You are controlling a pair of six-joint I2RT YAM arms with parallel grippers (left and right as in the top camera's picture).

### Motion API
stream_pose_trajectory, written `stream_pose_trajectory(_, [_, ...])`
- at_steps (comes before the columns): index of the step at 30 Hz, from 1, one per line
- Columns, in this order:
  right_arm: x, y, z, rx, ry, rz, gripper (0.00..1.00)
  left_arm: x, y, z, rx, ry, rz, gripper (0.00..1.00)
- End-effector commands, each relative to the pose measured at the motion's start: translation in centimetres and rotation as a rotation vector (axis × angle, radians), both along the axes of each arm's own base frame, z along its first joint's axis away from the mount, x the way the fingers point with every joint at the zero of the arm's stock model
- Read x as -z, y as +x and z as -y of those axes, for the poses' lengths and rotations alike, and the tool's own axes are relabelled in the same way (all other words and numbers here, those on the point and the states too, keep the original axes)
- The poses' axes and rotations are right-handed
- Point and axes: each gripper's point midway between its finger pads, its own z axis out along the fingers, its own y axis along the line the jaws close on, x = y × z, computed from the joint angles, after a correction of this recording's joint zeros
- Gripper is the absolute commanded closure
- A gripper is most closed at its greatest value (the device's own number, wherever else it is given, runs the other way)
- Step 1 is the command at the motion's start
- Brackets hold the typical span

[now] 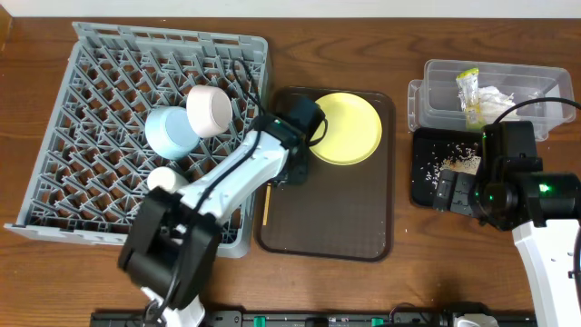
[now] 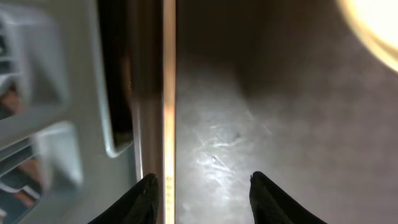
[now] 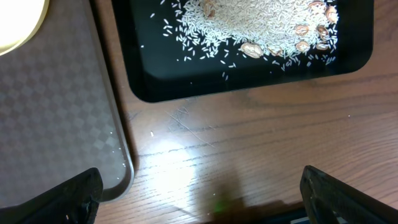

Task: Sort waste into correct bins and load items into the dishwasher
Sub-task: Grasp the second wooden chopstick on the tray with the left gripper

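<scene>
A thin wooden chopstick lies along the left rim of the dark brown serving tray. In the left wrist view the chopstick runs between my left gripper's open fingers, close to the left one. That gripper hangs over the tray's left edge. The yellow plate rests on the brown tray. The grey dish rack holds the light blue bowl, white bowl and small white cup. My right gripper is open and empty over bare wood, below the black tray.
Rice scraps lie in the black tray. The clear tub behind it holds the green-and-orange wrapper and crumpled paper. The brown tray's corner is left of my right gripper. The rack wall is left of the chopstick.
</scene>
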Motion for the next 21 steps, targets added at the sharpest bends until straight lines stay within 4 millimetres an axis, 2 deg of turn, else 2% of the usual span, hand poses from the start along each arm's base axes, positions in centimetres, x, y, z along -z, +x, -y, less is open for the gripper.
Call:
stream_pose_trajectory(1, [-0.5, 0.2, 0.1, 0.003, 0.003, 0.016, 0.01, 2.3, 0.1, -0.8, -0.018, 0.065, -0.022, 0.52])
stream_pose_trajectory(9, [-0.5, 0.2, 0.1, 0.003, 0.002, 0.016, 0.01, 5.4, 0.0, -1.2, -0.037, 0.099, -0.077, 0.52])
stream_pose_trajectory(16, [-0.5, 0.2, 0.1, 0.003, 0.002, 0.016, 0.01, 5.9, -0.5, -1.4, -0.039, 0.108, -0.091, 0.52])
stream_pose_trajectory(21, [-0.5, 0.1, 0.1, 0.003, 0.003, 0.015, 0.01, 6.9, -1.5, -2.5, -0.078, 0.141, -0.103, 0.53])
